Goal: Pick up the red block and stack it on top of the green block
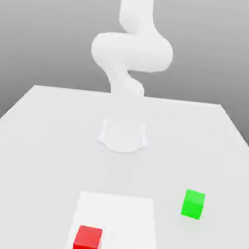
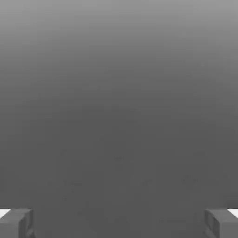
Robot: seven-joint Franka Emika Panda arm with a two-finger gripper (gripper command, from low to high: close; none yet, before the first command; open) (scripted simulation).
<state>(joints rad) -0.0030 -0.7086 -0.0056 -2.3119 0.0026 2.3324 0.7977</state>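
The red block (image 1: 87, 242) sits near the table's front edge, on the front left corner of a brighter white square patch (image 1: 122, 218). The green block (image 1: 193, 203) rests on the table to the exterior view's right of that patch, a little farther back and apart from the red block. In the hand view my gripper (image 2: 119, 223) is open, its two grey fingertips (image 2: 16, 222) set wide apart with nothing between them, in front of plain grey background. No block appears in the hand view.
The white arm rises from its round base (image 1: 123, 134) at the table's middle and bends upward past the picture's top. The white table (image 1: 44, 140) stretches wide around the base.
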